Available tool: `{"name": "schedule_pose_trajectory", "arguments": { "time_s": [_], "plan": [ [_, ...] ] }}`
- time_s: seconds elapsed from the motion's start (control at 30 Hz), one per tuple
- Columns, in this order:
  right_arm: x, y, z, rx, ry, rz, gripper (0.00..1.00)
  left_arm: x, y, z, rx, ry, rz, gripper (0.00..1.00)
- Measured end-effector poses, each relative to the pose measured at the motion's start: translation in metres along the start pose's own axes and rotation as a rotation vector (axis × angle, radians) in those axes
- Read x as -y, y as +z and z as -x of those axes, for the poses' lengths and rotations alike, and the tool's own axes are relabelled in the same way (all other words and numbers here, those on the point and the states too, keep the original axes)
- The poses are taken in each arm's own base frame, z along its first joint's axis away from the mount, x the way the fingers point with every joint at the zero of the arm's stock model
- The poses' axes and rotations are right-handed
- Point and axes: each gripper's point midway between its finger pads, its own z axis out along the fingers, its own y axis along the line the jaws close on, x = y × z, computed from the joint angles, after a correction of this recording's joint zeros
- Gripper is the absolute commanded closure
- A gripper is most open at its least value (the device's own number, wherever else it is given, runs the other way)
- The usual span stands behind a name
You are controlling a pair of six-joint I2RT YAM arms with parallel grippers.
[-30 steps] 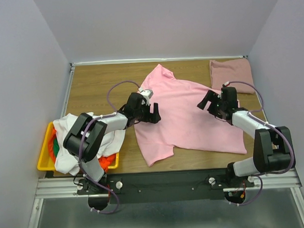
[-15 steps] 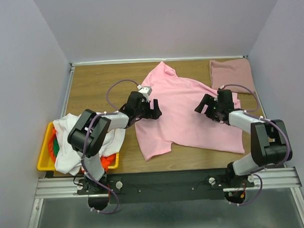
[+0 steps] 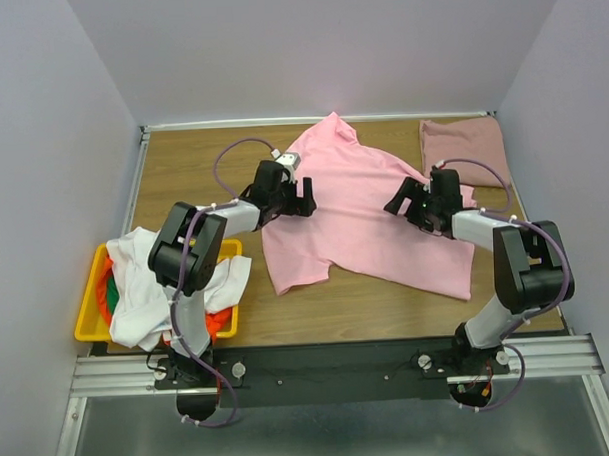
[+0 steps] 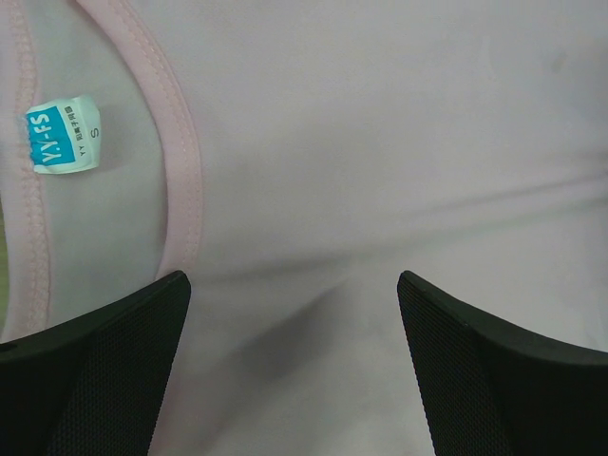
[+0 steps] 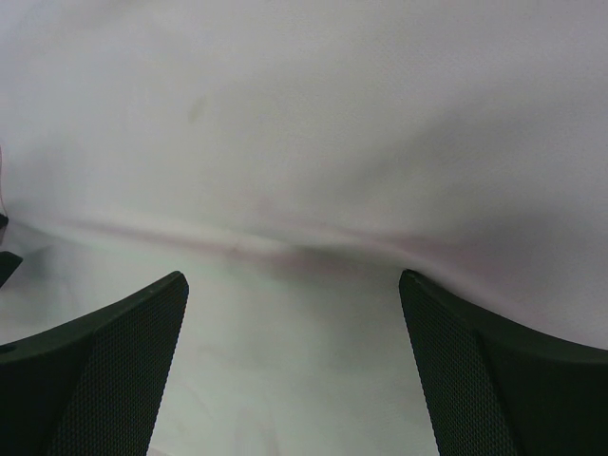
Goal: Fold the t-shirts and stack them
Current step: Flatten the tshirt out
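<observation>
The bright pink t-shirt (image 3: 364,216) lies spread out on the wooden table (image 3: 182,172). My left gripper (image 3: 304,200) is open and sits low over its left side, near the collar. In the left wrist view the gripper (image 4: 293,285) straddles wrinkled pink fabric (image 4: 380,142), with the blue neck label (image 4: 62,135) at the upper left. My right gripper (image 3: 400,203) is open over the shirt's right side. In the right wrist view the gripper (image 5: 293,280) straddles a fold in the fabric (image 5: 304,123). A folded dusty rose t-shirt (image 3: 464,150) lies at the back right.
A yellow bin (image 3: 90,314) at the near left holds a white t-shirt (image 3: 146,284), an orange one (image 3: 218,321) and a green one (image 3: 109,295). Grey walls close in the table on three sides.
The left gripper has moved toward the far side of the table. The bright pink t-shirt has slid that way with it and its near hem has pulled back from the front edge.
</observation>
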Motion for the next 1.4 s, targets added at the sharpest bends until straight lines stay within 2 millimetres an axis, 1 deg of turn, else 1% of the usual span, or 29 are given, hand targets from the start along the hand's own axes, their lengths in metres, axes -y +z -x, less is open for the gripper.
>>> {"name": "schedule_pose_trajectory", "arguments": {
  "time_s": [0.2,0.3,0.47,0.53,0.6,0.63,0.67,0.73,0.77,0.83,0.87,0.93,0.97,1.07,1.13,1.23,1.27,1.4],
  "plan": [
    [-0.008,0.01,0.006,-0.004,-0.001,0.016,0.01,-0.014,0.01,0.015,-0.004,0.023,0.023,0.02],
    [-0.011,0.014,0.009,-0.003,-0.003,0.02,0.01,-0.015,0.014,0.019,-0.011,0.043,0.025,0.02],
    [-0.012,0.015,0.01,-0.003,-0.005,0.021,0.01,-0.013,0.01,0.028,-0.011,0.063,0.026,0.02],
    [-0.012,0.014,0.01,-0.004,-0.005,0.02,0.01,-0.011,0.001,0.032,-0.005,0.064,0.032,0.02],
    [-0.012,0.014,0.01,-0.005,-0.007,0.021,0.01,-0.007,-0.016,0.044,0.03,0.067,0.042,0.02],
    [-0.012,0.014,0.01,-0.006,-0.008,0.02,0.01,-0.006,-0.026,0.046,0.04,0.068,0.05,0.02],
    [-0.012,0.012,0.01,-0.009,-0.01,0.018,0.01,-0.003,-0.037,0.049,0.06,0.066,0.056,0.02],
    [-0.013,0.006,0.009,-0.014,-0.016,0.017,0.01,0.004,-0.069,0.056,0.113,0.059,0.069,0.02],
    [-0.016,0.002,0.01,-0.008,-0.021,0.021,0.01,0.007,-0.08,0.058,0.14,0.053,0.07,0.02],
    [-0.019,-0.006,0.011,0.006,-0.034,0.032,0.01,0.012,-0.102,0.052,0.172,0.039,0.081,0.02],
    [-0.024,-0.012,0.01,0.016,-0.044,0.044,0.01,0.016,-0.113,0.046,0.186,0.034,0.082,0.02],
    [-0.029,-0.019,0.007,0.022,-0.059,0.06,0.01,0.02,-0.124,0.029,0.186,0.015,0.093,0.02],
    [-0.032,-0.022,0.003,0.02,-0.069,0.07,0.01,0.021,-0.127,0.019,0.177,0.01,0.099,0.02],
    [-0.039,-0.028,-0.007,0.009,-0.09,0.089,0.01,0.021,-0.138,-0.025,0.114,-0.02,0.128,0.02],
    [-0.041,-0.029,-0.013,-0.001,-0.097,0.096,0.01,0.023,-0.145,-0.048,0.083,-0.044,0.139,0.03],
    [-0.044,-0.029,-0.022,-0.022,-0.112,0.104,0.01,0.03,-0.159,-0.062,0.084,-0.078,0.132,0.04],
    [-0.043,-0.029,-0.022,-0.024,-0.114,0.103,0.01,0.033,-0.164,-0.064,0.092,-0.091,0.126,0.04],
    [-0.038,-0.024,-0.028,-0.044,-0.111,0.088,0.01,0.04,-0.171,-0.07,0.099,-0.128,0.104,0.07]
  ]
}}
